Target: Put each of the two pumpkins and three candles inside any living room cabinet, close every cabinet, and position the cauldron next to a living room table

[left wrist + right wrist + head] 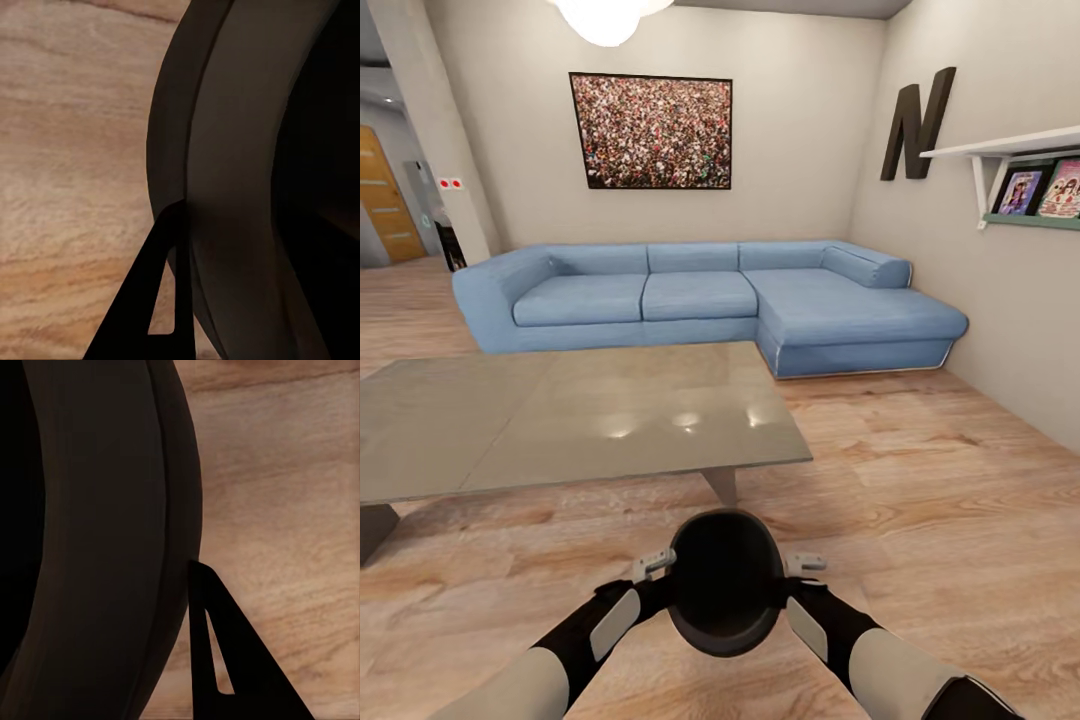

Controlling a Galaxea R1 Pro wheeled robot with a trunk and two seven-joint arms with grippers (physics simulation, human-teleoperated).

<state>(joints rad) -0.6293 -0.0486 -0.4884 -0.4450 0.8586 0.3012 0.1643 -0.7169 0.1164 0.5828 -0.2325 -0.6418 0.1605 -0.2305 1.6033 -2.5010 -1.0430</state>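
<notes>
Head view: cauldron point(726, 585) is carried low in front of the trunk, between both forearms, mouth turned toward the camera so its black inside shows.
Hold: two-arm clamp; left gripper point(656, 566) at one side of the rim, right gripper point(802, 565) at the opposite side. A round-bellied pot probably offers no single grasp, so a grip from both sides looks the reason.
Grip state: each gripper seems closed over the rim wall, one finger outside and the other presumably inside; the inner finger is hidden, so this is a judgement.
Cauldron position: above the wood floor point(920, 480), near the front edge of the coffee table point(560, 420) but apart from it.
Why there: the pot must end beside this table; the step in hand reads as bringing it in to set down on the floor by the table leg point(722, 485).
Left wrist view: dark finger point(154, 300) lies against the cauldron's outer wall point(225, 187), with floor grain behind; contact is plain here, not from the head.
Right wrist view: mirror case, finger point(217, 660) against the wall point(112, 547).
Head view alone gives: blue corner sofa point(710, 300), framed picture point(651, 130), wall shelf point(1010, 150).
</notes>
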